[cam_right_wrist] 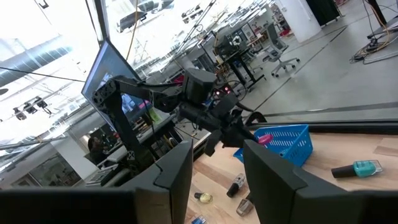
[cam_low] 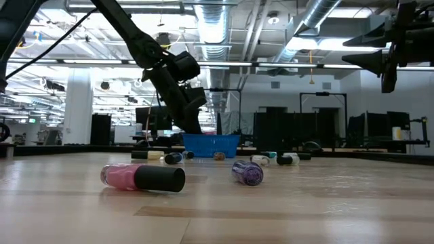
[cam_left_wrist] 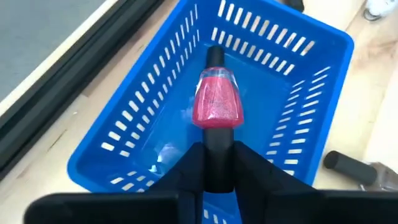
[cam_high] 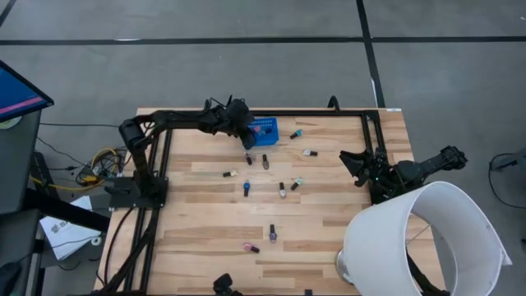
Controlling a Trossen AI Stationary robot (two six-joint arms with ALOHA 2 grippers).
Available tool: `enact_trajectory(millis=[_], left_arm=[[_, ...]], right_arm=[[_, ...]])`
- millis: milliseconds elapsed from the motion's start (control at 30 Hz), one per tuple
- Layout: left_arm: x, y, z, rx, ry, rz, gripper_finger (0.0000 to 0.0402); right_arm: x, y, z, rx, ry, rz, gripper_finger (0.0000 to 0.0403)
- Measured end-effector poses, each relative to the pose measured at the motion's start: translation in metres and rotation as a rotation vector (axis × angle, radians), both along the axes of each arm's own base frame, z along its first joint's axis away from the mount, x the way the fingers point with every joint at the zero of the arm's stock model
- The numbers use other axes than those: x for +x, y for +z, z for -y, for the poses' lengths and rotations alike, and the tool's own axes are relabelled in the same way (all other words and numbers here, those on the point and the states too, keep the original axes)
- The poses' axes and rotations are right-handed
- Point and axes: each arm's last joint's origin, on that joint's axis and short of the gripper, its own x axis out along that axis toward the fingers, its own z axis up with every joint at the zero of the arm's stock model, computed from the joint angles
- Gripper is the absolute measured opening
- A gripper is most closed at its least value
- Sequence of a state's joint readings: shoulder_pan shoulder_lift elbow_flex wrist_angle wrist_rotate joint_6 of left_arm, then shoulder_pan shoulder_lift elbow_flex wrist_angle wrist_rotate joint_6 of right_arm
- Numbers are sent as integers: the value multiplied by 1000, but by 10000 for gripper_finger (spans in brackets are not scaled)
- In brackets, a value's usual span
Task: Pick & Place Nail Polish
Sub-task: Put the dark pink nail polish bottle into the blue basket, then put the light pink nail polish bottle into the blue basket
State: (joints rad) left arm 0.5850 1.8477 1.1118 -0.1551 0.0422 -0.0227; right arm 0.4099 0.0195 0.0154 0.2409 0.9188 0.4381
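My left gripper (cam_left_wrist: pixel 217 177) is at the table's far side, over the open top of the blue mesh basket (cam_high: pixel 266 131), shut on a pink nail polish bottle (cam_left_wrist: pixel 217 104). The gripper also shows in the high view (cam_high: pixel 246 131) and the low view (cam_low: pixel 193 122). My right gripper (cam_right_wrist: pixel 217 174) is open and empty, raised near the table's right edge (cam_high: pixel 355 164). Several more nail polish bottles lie on their sides on the table, among them a teal one (cam_high: pixel 296 133), a blue one (cam_high: pixel 246 188) and a pink one (cam_high: pixel 251 247). My left gripper pinches the pink bottle's dark cap (cam_left_wrist: pixel 217 152) between its two fingers. The fingers lie along the bottle and slant down from the table's left. The pink body sticks out beyond the fingertips, lifted clear above the basket's floor (cam_left_wrist: pixel 261 124).
A big white lampshade (cam_high: pixel 427 238) stands at the table's near right corner. A black frame rail (cam_high: pixel 329 115) runs along the far edge behind the basket. In the low view a pink bottle (cam_low: pixel 142 177) and a purple one (cam_low: pixel 247 173) lie close to the camera.
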Motion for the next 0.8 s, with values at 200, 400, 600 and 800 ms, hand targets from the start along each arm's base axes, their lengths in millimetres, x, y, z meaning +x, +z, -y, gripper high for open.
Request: enact_trajectory(millis=[200, 400, 600, 800], left_arm=[[0, 0, 0, 16, 14, -11, 104], [0, 2, 1, 22, -13, -11, 100], [-14, 66, 34, 3, -155, 97, 128], [-49, 142, 117, 118, -488, 164, 160]], right_arm=[[0, 0, 0, 0, 0, 0, 133], [0, 0, 0, 0, 0, 0, 134], [0, 0, 0, 0, 0, 0, 134], [0, 0, 0, -2, -3, -2, 137]])
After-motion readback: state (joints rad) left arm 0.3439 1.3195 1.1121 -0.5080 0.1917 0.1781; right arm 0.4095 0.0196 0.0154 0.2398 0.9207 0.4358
